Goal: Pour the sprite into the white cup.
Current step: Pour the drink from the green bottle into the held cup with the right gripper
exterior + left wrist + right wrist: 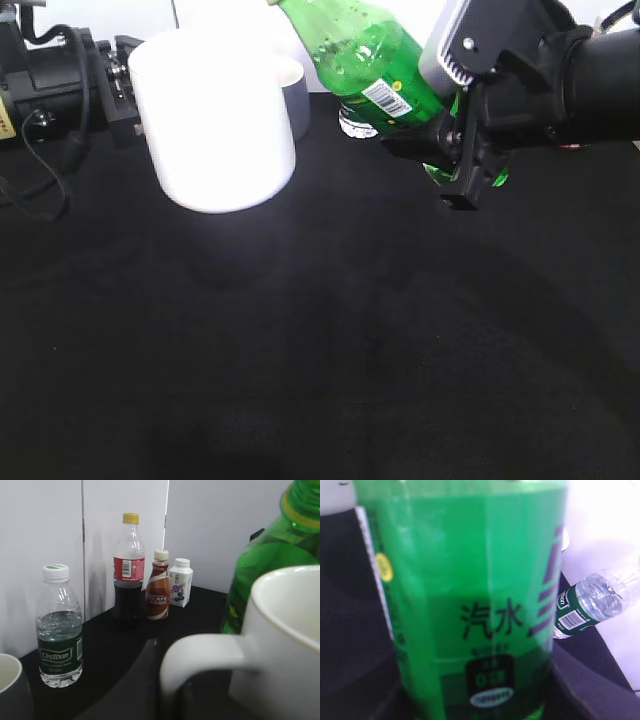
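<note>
Nearby: water btl (59,626), cola btl (128,570), grey mug (13,687).

bright even light. exterior view: white cup (212,125) blown out, edges lost to glare, soft shadow beneath it on the black bench (320,380). left wrist view: near cup rim soft, far bottles sharp. right wrist view: sprite (465,600) close and blurred, backlit, white background overexposed.
</note>
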Controlling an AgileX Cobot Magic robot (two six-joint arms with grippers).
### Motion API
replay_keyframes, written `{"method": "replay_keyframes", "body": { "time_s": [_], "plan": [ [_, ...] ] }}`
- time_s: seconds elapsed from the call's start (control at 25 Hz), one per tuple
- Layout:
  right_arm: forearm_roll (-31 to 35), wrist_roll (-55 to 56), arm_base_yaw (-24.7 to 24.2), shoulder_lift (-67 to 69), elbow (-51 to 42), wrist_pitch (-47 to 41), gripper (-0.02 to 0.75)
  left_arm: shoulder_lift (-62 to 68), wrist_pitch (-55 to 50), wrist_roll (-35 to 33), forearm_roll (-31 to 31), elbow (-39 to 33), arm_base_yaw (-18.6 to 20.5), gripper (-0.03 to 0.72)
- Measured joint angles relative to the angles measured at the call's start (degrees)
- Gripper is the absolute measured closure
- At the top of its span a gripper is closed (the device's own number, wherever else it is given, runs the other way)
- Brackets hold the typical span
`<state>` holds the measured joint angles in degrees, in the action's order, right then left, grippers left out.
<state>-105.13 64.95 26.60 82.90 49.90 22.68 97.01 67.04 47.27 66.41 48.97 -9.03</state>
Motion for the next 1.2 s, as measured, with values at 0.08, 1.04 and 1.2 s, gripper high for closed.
{"method": "replay_keyframes", "body": {
  "time_s": [0.08, 1.04, 1.2],
  "plan": [
    [0.0, -0.6, 0.0, 0.1, 0.0, 0.0, 0.345, 0.0, 0.0, 0.0, 0.1, 0.0, 0.0, 0.653],
    [0.8, -14.4, 5.0, 0.8, 0.7, -12.6, 0.350, 0.0, 0.1, -0.8, 1.6, 0.0, -3.5, 0.653],
    [1.8, -14.4, 5.1, 0.8, 0.7, -12.6, 0.355, 0.4, -3.9, -3.6, -0.4, 0.0, -3.5, 0.653]
  ]
}}
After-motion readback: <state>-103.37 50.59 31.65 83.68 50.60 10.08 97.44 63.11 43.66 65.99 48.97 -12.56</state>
